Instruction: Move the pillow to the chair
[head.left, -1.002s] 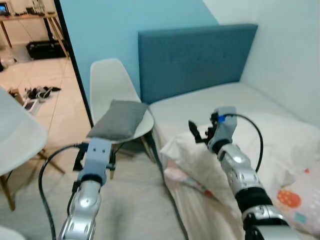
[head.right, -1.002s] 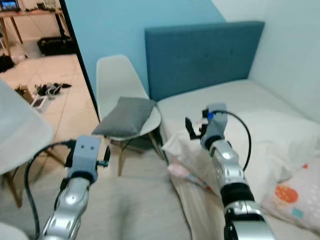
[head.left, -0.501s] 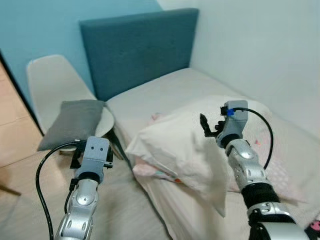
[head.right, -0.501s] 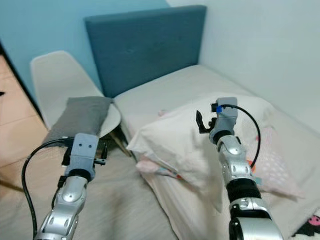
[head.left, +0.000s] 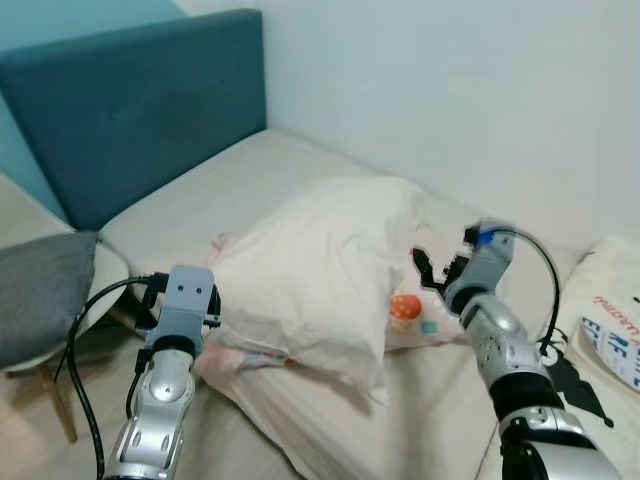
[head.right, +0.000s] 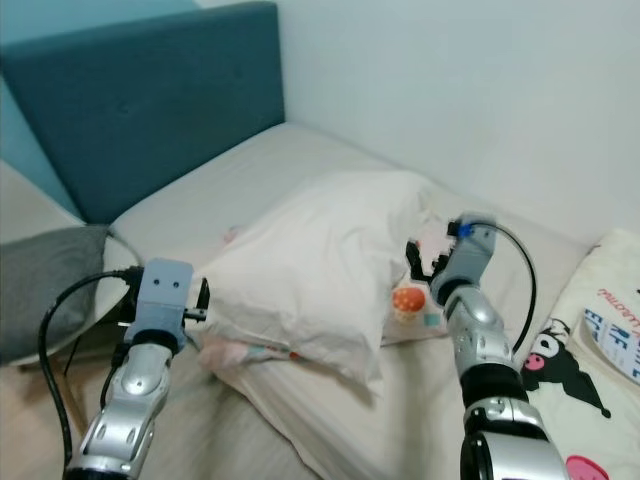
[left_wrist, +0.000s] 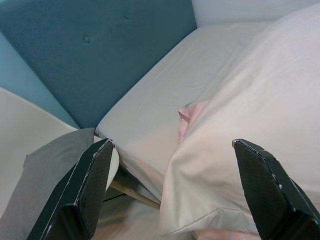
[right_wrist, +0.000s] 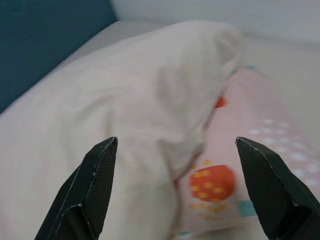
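Bed (head.left: 250, 170) with white pillow (head.left: 320, 270) at its near edge.
The pillow lies over a patterned pillow (head.right: 415, 300); a grey cushion (head.left: 40, 300) occupies the chair (head.right: 118, 262) beside the headboard (head.left: 130, 100). Left gripper (left_wrist: 170, 187) and right gripper (right_wrist: 175, 187), both spread wide, face the pillow without touching.

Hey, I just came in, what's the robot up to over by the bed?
The robot is facing the bed with both arms raised toward a big white pillow lying on it. Its left gripper is open near one end of the pillow, and its right gripper is open at the other end, beside a patterned pillow underneath. Neither holds anything. The chair, with a grey cushion on it, stands at the robot's left.
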